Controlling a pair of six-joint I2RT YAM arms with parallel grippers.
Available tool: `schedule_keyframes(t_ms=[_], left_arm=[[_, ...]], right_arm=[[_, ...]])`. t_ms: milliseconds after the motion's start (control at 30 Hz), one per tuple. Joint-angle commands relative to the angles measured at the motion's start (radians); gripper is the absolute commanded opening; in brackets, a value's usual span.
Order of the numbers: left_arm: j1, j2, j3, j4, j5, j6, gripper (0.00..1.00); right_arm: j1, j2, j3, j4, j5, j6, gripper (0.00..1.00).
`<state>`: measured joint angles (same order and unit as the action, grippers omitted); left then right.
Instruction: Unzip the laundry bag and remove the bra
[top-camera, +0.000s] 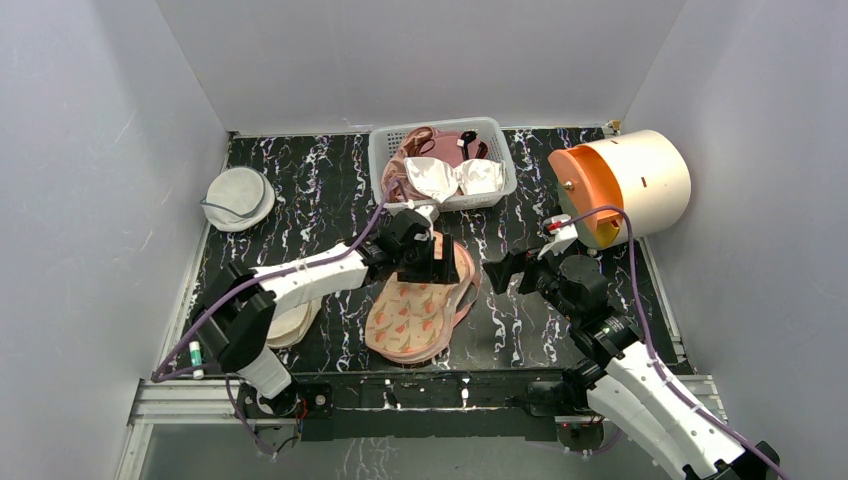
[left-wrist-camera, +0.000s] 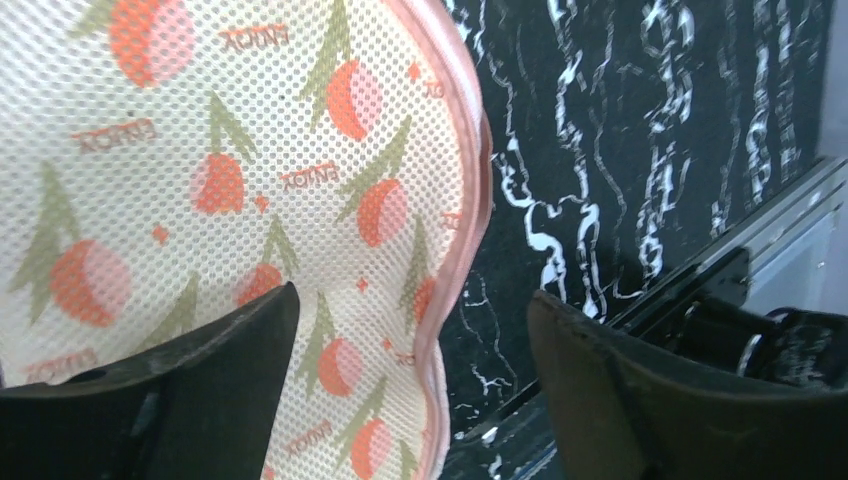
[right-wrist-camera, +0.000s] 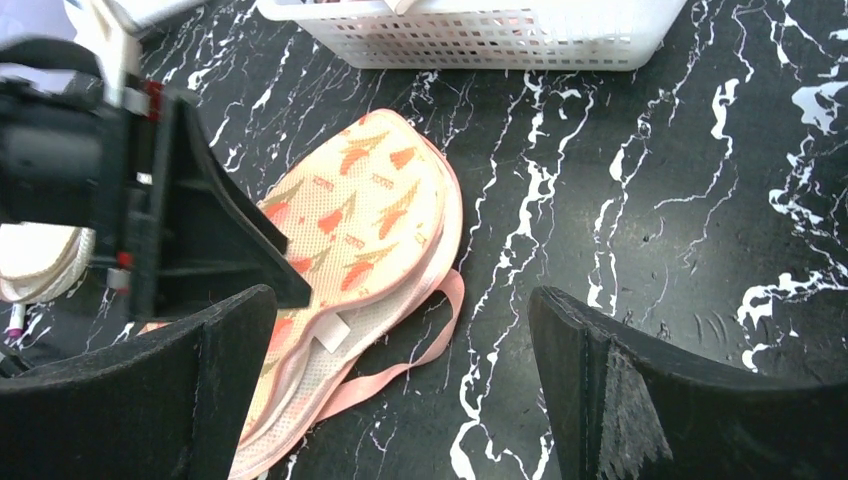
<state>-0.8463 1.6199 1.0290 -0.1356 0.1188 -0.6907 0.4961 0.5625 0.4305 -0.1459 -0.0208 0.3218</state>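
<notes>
On the left, I'm holding the left gripper (left-wrist-camera: 412, 320) spread and empty over the laundry bag (top-camera: 415, 315), which is lying mid-table, its edge looking unzipped. The bra (top-camera: 455, 180) is lying across the basket (top-camera: 508, 172) behind, so I'm judging removal done. The right gripper (right-wrist-camera: 400, 320) is hovering spread, empty.

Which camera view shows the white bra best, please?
The top external view: both cups of the white bra lie in plain sight over the front of the white basket. The right wrist view shows only the basket's wall at its top edge. The left wrist view shows none of it.
</notes>
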Motion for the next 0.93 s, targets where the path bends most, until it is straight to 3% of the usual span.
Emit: schedule_keyframes(t_ms=[0,133,300,533,733,800,900], left_arm=[[0.007,-0.149,0.05,-0.061,-0.097,0.11,0.92],[0.07,-0.259,0.114,-0.149,-0.183,0.215,0.98],[0.255,-0.418,0.25,-0.246,-0.215,0.299,0.98],[0.271,-0.577,0.502,-0.312,-0.38,0.457,0.98],[0.27,-0.688,0.561,-0.311,-0.364,0.469,0.98],[0.268,-0.705,0.572,-0.326,-0.368,0.472,0.98],[0.27,-0.725,0.576,-0.347,-0.381,0.465,0.98]], right_arm=[[-0.002,0.001,0.096,-0.024,0.029,0.03,0.98],[-0.002,0.032,0.22,-0.091,0.075,0.027,0.98],[-0.003,0.1,0.467,-0.208,0.17,-0.036,0.98],[-0.002,0.154,0.826,-0.307,0.26,-0.119,0.98],[-0.002,0.147,0.935,-0.319,0.29,-0.121,0.98],[-0.002,0.136,0.918,-0.306,0.239,-0.14,0.98],[-0.002,0.153,0.909,-0.344,0.283,-0.13,0.98]])
